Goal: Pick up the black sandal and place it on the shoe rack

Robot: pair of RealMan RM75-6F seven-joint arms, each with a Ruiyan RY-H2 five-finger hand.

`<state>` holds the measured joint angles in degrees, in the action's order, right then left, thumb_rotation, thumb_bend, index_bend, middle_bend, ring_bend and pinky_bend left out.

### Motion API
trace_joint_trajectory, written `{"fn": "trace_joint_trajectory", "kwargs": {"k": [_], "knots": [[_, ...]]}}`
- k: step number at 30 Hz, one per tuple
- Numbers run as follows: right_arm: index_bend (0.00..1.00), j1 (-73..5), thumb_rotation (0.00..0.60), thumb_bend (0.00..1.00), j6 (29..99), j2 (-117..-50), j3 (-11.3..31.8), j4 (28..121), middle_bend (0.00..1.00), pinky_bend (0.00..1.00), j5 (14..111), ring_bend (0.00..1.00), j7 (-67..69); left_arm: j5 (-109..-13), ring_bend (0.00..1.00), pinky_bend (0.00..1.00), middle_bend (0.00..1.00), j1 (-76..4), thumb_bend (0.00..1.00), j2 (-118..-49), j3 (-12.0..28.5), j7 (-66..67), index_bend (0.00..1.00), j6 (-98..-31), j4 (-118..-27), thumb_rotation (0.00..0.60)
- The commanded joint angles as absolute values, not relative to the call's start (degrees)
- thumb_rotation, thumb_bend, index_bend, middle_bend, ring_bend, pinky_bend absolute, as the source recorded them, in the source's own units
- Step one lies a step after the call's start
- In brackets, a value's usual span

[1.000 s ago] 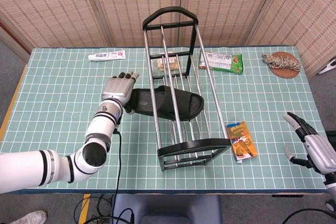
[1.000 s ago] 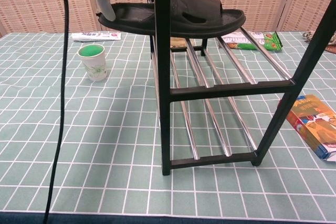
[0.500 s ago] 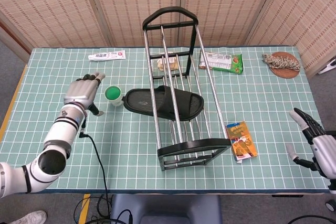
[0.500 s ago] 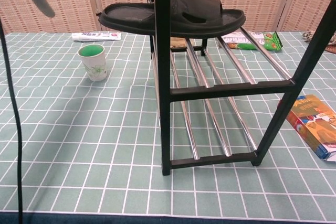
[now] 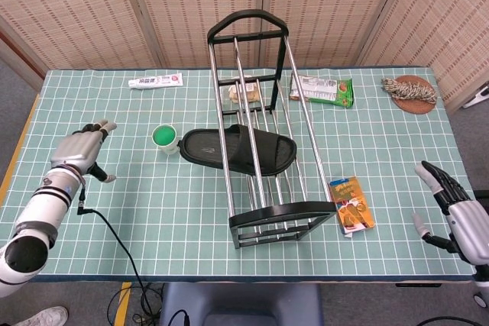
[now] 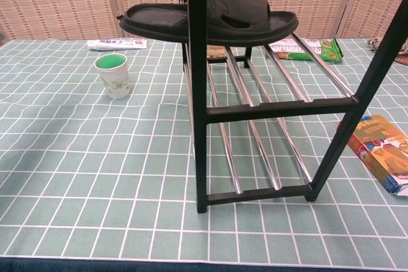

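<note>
Black sandal (image 5: 238,150) sits across the shoe rack (image 5: 260,124) rails, looks light, rubbery, flexible — best taken by the heel overhanging the rack, while both robot hands, left (image 5: 79,152) and right (image 5: 457,215), hang empty, fingers spread.

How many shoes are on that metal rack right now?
1. A single black sandal lies across the middle bars of the shoe rack, its heel end sticking out on the side nearest the green cup. No other shoe shows on the lower bars.
</note>
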<state>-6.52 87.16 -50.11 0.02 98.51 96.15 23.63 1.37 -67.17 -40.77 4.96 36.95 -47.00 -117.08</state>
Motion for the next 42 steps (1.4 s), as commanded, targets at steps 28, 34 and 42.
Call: {"fn": "trace_joint_trajectory", "kwargs": {"k": [28, 34, 42], "knots": [[0.00, -7.7, 0.600, 0.45, 83.9, -51.1, 0.3, 98.7, 0.00, 0.09, 94.3, 0.00, 21.5, -5.2, 0.00, 0.13, 0.03, -67.4, 0.15, -51.0, -4.0, 26.9, 0.08, -30.3, -97.3, 0.600], [0.00, -7.9, 0.600, 0.45, 83.4, -51.1, 0.3, 98.6, 0.00, 0.09, 94.0, 0.00, 21.9, -3.6, 0.00, 0.13, 0.03, -70.9, 0.15, -52.5, -6.6, 27.1, 0.08, -30.2, -97.0, 0.600], [0.00, -7.8, 0.600, 0.45, 83.7, -50.6, 0.1, 98.3, 0.00, 0.09, 94.5, 0.00, 23.1, 0.3, 0.00, 0.13, 0.03, -76.4, 0.15, -54.5, -10.1, 28.5, 0.08, -31.5, -97.3, 0.600]]}}
